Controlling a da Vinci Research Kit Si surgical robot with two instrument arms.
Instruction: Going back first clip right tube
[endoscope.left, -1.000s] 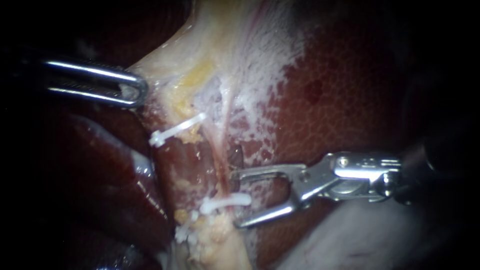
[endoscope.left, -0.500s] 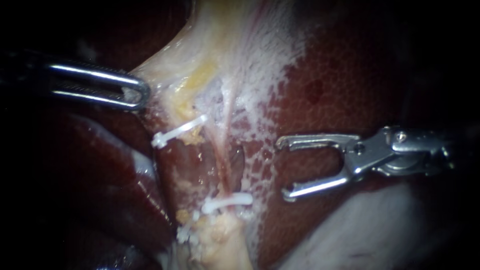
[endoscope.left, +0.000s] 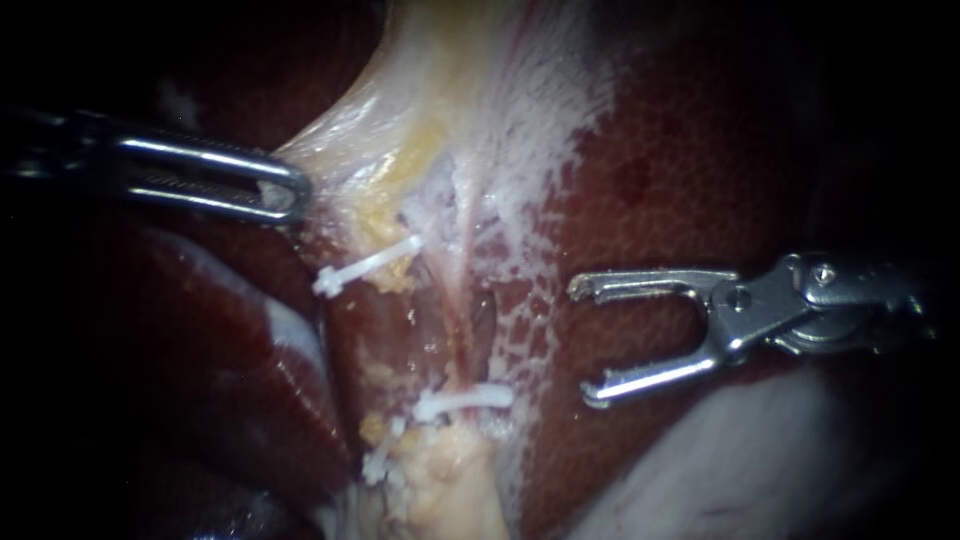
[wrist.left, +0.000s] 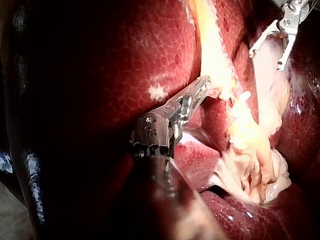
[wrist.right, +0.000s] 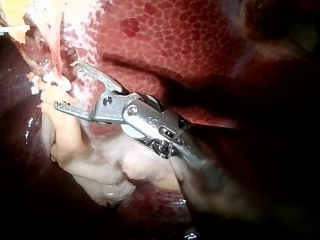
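In the endoscope view a thin pink tube (endoscope.left: 462, 330) runs down the pale tissue, with a white clip (endoscope.left: 468, 400) across its lower end. A second white clip (endoscope.left: 365, 265) sits higher and to the left. My right instrument (endoscope.left: 583, 343) hovers to the right of the tube over the liver (endoscope.left: 680, 180), jaws open and empty. The right wrist view shows the same instrument (wrist.right: 65, 85) with the clip (wrist.right: 54, 80) just beyond its jaw tips. My left instrument (endoscope.left: 290, 190) is shut on the edge of the pale tissue (endoscope.left: 400, 130), as the left wrist view confirms (wrist.left: 207, 86).
More white clip pieces (endoscope.left: 378, 462) lie on the yellowish stump below the lower clip. A pale grey fold of soft tissue (endoscope.left: 720, 470) lies under the right instrument. A dark glossy liver lobe (endoscope.left: 230, 370) fills the lower left. The right instrument (wrist.left: 265, 60) also shows far ahead in the left wrist view.
My right instrument has drawn back to the right and slightly up, away from the lower clip, with its jaws still open. My left instrument keeps its hold on the pale tissue.
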